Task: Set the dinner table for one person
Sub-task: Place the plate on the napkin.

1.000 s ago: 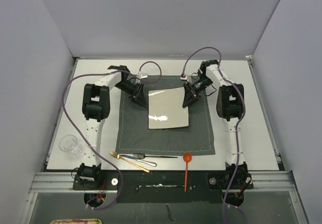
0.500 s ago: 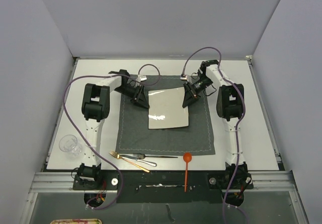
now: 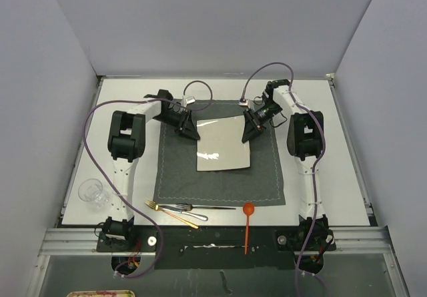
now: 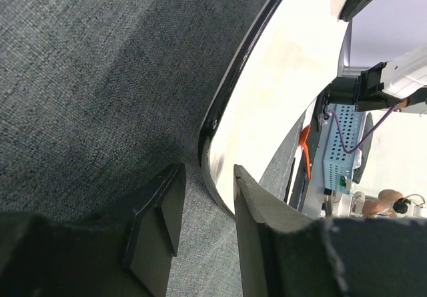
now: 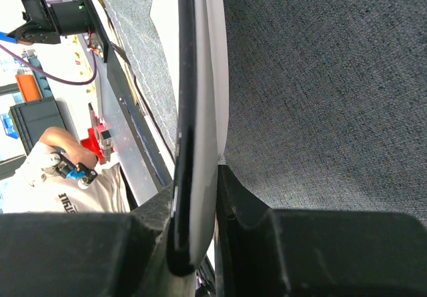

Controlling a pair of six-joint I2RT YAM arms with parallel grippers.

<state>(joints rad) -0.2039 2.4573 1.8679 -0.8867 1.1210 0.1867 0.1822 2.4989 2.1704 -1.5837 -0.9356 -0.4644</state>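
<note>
1. The dinner table filled my top view, white and flat, with the grey placemat lying at its centre.
2. My right gripper pinched the square plate at its 2 o'clock corner (rim squeezed between both fingers).
3. My left gripper sat spread at the 10 o'clock corner, with the rim between its fingers, seemingly untouched.
4. Cutlery lay at the mat's 6 o'clock edge, and a glass stood at 8 o'clock.

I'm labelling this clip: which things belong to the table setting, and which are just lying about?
Belong: square off-white plate, dark grey cloth placemat, gold fork, silver cutlery, orange spoon, clear glass, white tabletop.
Lying about: yellowish tray, bottom left.
</note>
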